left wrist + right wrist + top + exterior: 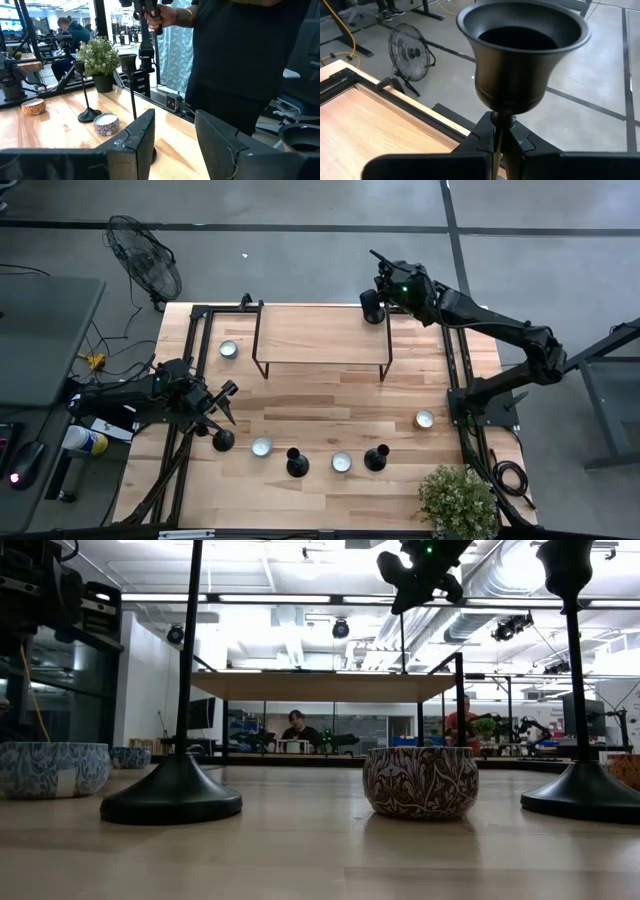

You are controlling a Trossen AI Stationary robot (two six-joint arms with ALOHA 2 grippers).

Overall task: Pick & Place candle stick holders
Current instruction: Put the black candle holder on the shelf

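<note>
My right gripper (378,302) is shut on a black candle stick holder (520,55) over the far right corner of the wooden shelf (320,330). In the low view its thin stem (403,640) runs down toward the shelf top. Three more holders (222,440) (297,465) (376,458) stand on their round bases along the table's near side. At the left, my left gripper (222,395) is open, just short of the leftmost holder (131,75), with nothing between its fingers. My right gripper pinches the holder's thin stem (498,131) just below the cup (520,50) between its two fingers. The fingers lie across the stem, slanting slightly down. The holder stays upright, cup up. Its base is hidden behind the shelf top; whether it rests there I cannot tell.
Patterned candle tins sit on the table (229,349) (262,446) (342,462) (425,419). A potted plant (458,498) stands at the near right corner. A person in black (240,60) stands at the table's near edge. A floor fan (145,258) is beyond the far left corner.
</note>
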